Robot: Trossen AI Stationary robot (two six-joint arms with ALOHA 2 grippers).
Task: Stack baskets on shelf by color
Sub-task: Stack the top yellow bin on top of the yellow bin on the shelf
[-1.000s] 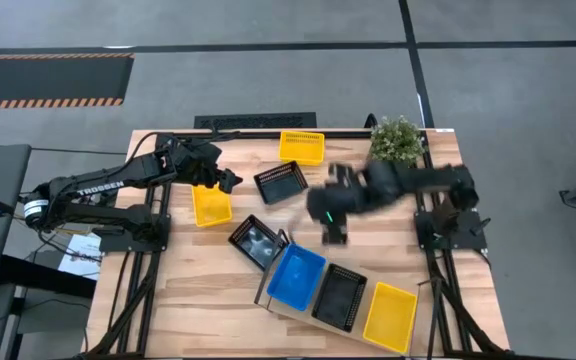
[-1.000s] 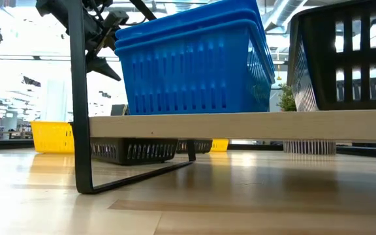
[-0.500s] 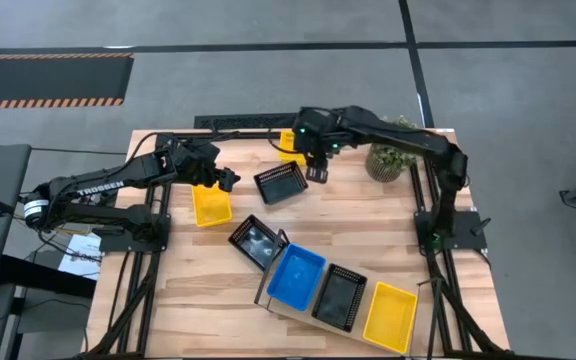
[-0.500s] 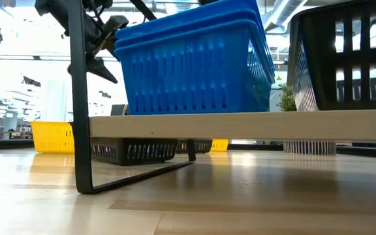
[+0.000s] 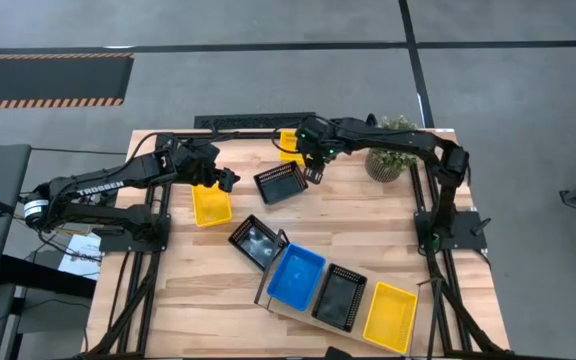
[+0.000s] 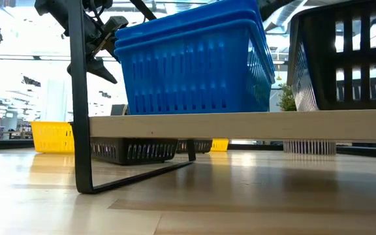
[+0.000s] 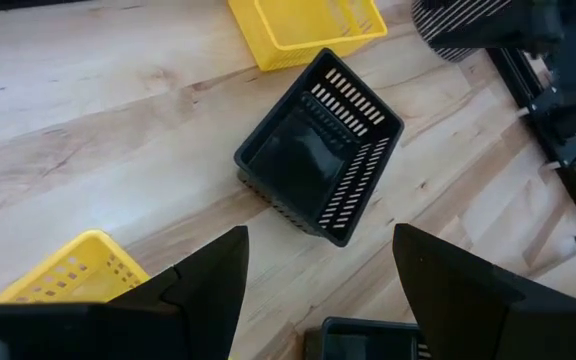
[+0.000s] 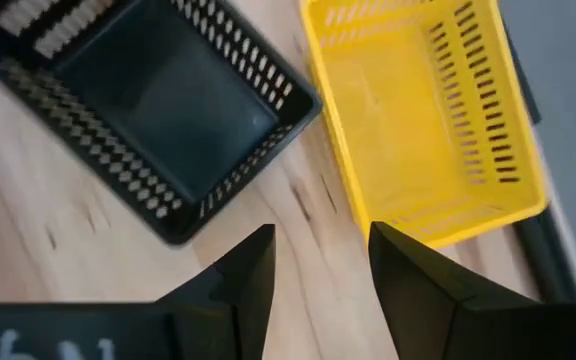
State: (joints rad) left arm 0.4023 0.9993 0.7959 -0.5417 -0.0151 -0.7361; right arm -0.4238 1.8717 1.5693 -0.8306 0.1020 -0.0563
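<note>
Right pincer (image 5: 314, 172) empty, fingers apart, upper centre between yellow basket (image 5: 292, 146) and black basket (image 5: 281, 183) | left pincer (image 5: 230, 180) apart, idle left | shelf (image 5: 288, 309) lower centre | step: probably choosing a basket | next: lower, straddle a rim, close.

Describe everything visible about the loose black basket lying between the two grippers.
The black basket is a small rectangular plastic tub with slotted walls and a solid floor. It stands upright and empty on the wooden tabletop, turned at an angle. Nothing grips it: the open right gripper hovers just beside it, near a yellow basket.
</note>
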